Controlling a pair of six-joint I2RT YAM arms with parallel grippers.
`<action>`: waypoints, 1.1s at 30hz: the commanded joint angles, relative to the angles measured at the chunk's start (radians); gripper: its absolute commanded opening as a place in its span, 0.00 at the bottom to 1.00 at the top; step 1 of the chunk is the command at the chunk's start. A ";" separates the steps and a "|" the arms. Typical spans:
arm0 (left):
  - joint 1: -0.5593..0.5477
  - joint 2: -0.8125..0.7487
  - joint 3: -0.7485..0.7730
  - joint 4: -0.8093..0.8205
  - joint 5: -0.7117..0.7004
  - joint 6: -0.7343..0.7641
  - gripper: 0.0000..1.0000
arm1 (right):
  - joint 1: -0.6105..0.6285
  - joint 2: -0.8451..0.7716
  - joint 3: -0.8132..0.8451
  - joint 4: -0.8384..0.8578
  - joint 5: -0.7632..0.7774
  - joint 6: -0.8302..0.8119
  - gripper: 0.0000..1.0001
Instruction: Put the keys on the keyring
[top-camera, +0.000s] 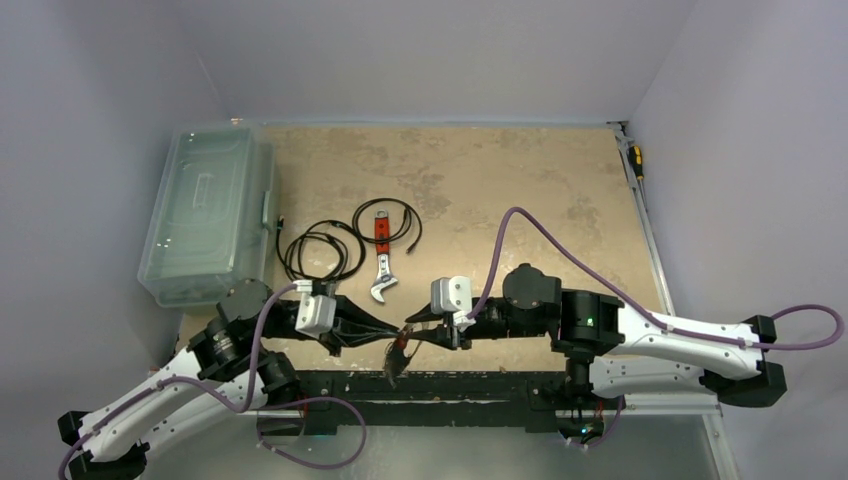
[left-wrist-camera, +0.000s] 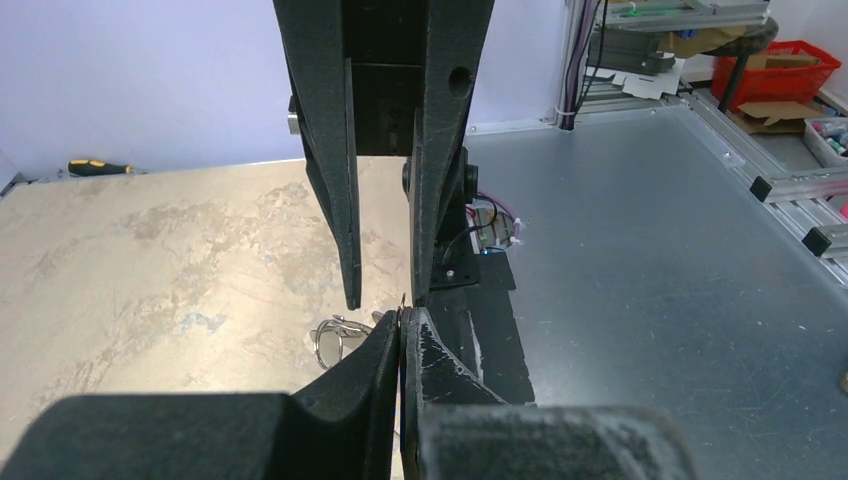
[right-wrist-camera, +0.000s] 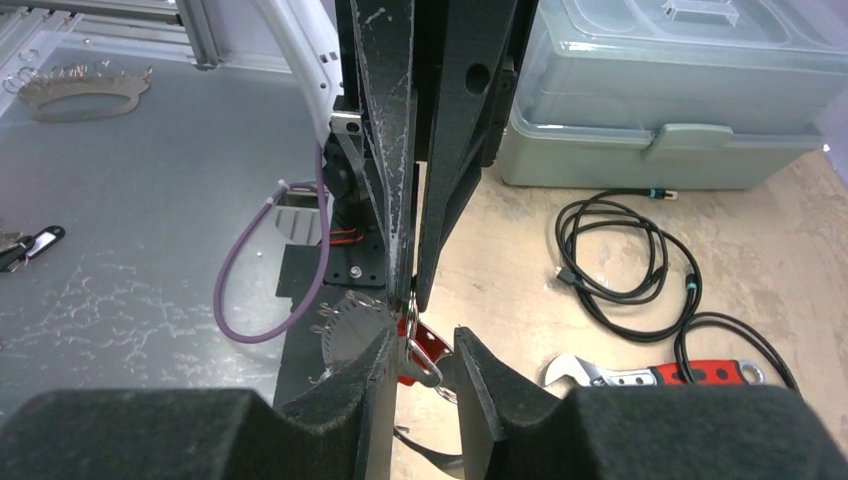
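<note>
Both grippers meet tip to tip over the table's near edge. My left gripper (top-camera: 398, 334) (left-wrist-camera: 402, 318) is shut, and a thin silvery wire of the keyring (right-wrist-camera: 412, 303) is pinched at its tips. A small silvery key (right-wrist-camera: 428, 368) and a red tag (right-wrist-camera: 432, 346) hang from that wire. The fingers of my right gripper (top-camera: 413, 326) (right-wrist-camera: 422, 338) stand apart on either side of this key, the key lying against the left finger. In the left wrist view, silvery wire rings show just left of the shut fingertips. How much of the keyring hangs below is hidden.
A red-handled wrench (top-camera: 382, 262) and two black coiled cables (top-camera: 320, 250) lie mid-table behind the grippers. A clear lidded box (top-camera: 205, 215) stands at the left edge. A screwdriver (top-camera: 634, 158) rests by the right wall. The black base rail (top-camera: 480, 385) runs under the grippers.
</note>
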 joint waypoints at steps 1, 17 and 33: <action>0.007 -0.024 0.000 0.035 -0.021 0.014 0.00 | -0.001 -0.003 -0.001 0.027 -0.003 0.012 0.29; 0.008 -0.034 -0.008 0.030 -0.044 0.017 0.00 | -0.001 0.021 0.018 0.029 -0.016 0.004 0.27; 0.010 -0.058 -0.008 0.041 -0.077 -0.004 0.00 | -0.001 -0.025 -0.021 0.016 0.018 -0.001 0.00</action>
